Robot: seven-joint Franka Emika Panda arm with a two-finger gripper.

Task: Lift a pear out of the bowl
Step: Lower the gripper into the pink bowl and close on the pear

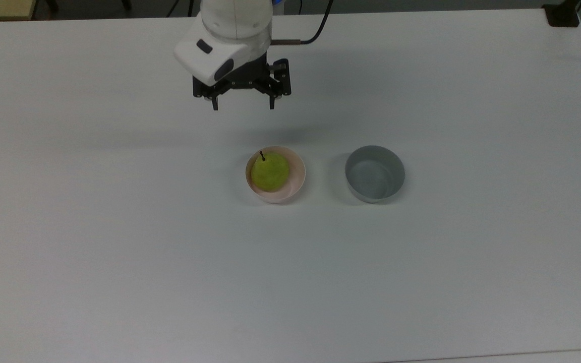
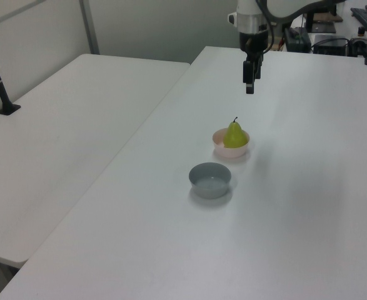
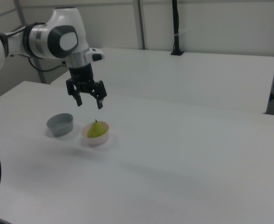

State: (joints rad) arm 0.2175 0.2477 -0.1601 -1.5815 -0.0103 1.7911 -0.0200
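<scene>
— While the gripper point(image 1: 242, 107) is hanging above bare table point(image 1: 119, 262), where is the pear point(image 1: 269, 171) lying from it?

— It is sitting inside the pink bowl point(image 1: 298, 177), nearer the camera in the top view and slightly toward the top view's right of the fingertips. The right view is showing the gripper point(image 3: 88, 102) raised above and a little to the right view's left of the pear point(image 3: 96, 130), with clear air between them.

— How are the jaws standing?

— They are standing wide apart and holding nothing; both fingers are pointing straight down.

— And the fruit's long axis?

— It is standing close to upright, with the dark stem pointing up and leaning toward the far rim of the bowl point(image 2: 222, 149), as the left view is showing.

— What is the coming move turning on?

— In my judgement, it is depending on carrying the hand sideways until it is centring over the stem, then lowering it. The grey bowl point(image 1: 374, 173) is standing well apart on the top view's right and is not obstructing that path. The risk, as I am judging it, is a finger catching the pink rim
</scene>
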